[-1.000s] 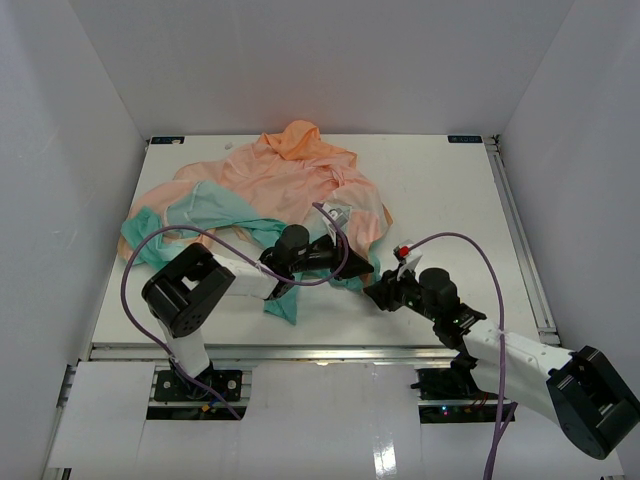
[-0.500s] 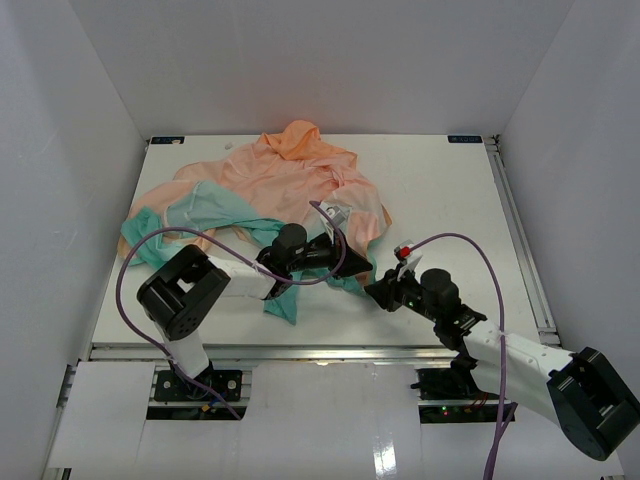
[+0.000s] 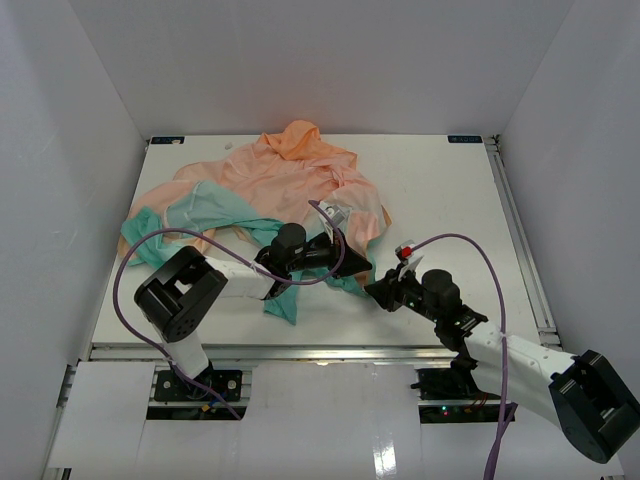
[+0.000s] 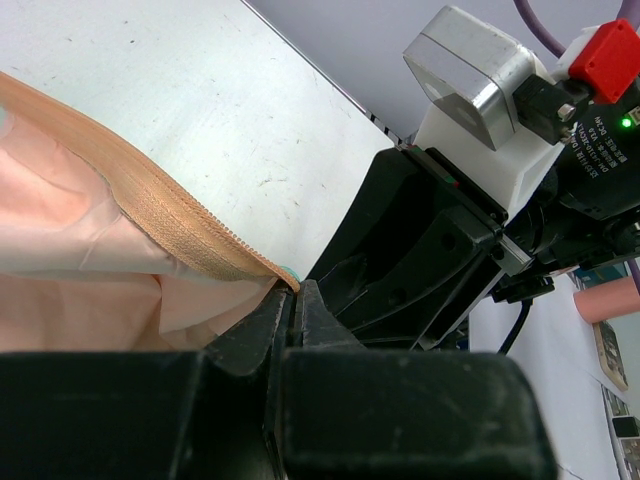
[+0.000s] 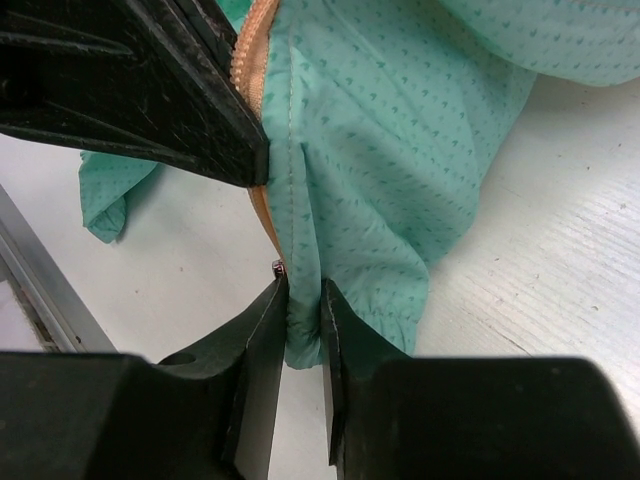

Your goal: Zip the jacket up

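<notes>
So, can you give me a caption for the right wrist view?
Right jaws pinch the jacket at its teal hem, by the zipper end; left jaws just above.

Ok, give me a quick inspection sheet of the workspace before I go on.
Surface: white table, jacket over its left and middle.
Job's things: jacket crumpled, zip teeth bare at the held end.
Clutter: nothing seen.
Grippers: left gripper shut on the peach zip edge; right gripper shut on the teal hem; the two close together.
Cables: left cable and right cable, purple, loop off each arm.
Surroundings: white walls on three sides.
</notes>
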`<act>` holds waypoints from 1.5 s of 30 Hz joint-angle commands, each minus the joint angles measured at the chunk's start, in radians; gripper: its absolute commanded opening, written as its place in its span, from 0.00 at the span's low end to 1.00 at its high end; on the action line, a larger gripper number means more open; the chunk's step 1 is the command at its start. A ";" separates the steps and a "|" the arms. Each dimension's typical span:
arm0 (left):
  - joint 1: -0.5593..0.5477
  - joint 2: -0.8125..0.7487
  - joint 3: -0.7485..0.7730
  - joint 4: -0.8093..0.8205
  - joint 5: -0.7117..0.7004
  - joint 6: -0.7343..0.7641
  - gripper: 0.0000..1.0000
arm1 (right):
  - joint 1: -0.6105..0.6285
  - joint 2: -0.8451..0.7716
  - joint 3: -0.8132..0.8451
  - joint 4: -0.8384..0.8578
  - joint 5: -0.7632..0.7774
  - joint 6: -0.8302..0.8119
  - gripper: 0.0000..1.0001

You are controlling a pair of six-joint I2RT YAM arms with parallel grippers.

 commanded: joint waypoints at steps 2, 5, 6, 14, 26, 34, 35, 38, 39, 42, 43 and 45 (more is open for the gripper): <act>0.009 -0.056 -0.003 0.024 -0.007 0.009 0.00 | -0.004 -0.008 -0.005 0.023 -0.011 0.005 0.10; 0.010 -0.055 -0.002 0.022 -0.008 0.010 0.00 | -0.004 -0.011 -0.007 0.024 -0.013 0.007 0.10; 0.010 -0.056 -0.001 0.020 -0.009 0.010 0.00 | -0.004 -0.016 -0.009 0.027 -0.013 0.008 0.12; 0.011 -0.061 0.000 0.011 -0.016 0.011 0.00 | -0.004 -0.041 -0.021 0.034 -0.020 0.011 0.22; 0.016 -0.086 0.009 -0.032 -0.043 0.024 0.10 | -0.004 -0.004 -0.004 0.035 -0.031 0.014 0.08; 0.072 -0.212 0.038 -0.436 -0.326 0.004 0.65 | -0.004 -0.068 0.006 -0.009 0.044 0.068 0.08; 0.091 -0.247 0.028 -0.465 -0.348 -0.018 0.66 | -0.004 -0.075 0.005 -0.013 0.051 0.072 0.08; 0.170 -0.332 0.022 -0.599 -0.404 -0.039 0.66 | -0.004 -0.082 0.003 -0.004 0.046 0.084 0.08; 0.193 -0.358 0.027 -0.643 -0.426 -0.039 0.66 | -0.004 -0.082 0.004 -0.002 0.042 0.086 0.08; 0.269 -0.421 0.103 -0.831 -0.523 -0.017 0.70 | -0.003 -0.077 0.008 0.008 0.023 0.089 0.08; 0.310 -0.429 0.121 -0.862 -0.558 -0.006 0.70 | -0.002 -0.076 0.007 0.014 0.015 0.092 0.08; 0.444 -0.421 0.192 -0.990 -0.615 0.010 0.71 | -0.002 -0.081 0.003 0.018 0.008 0.093 0.08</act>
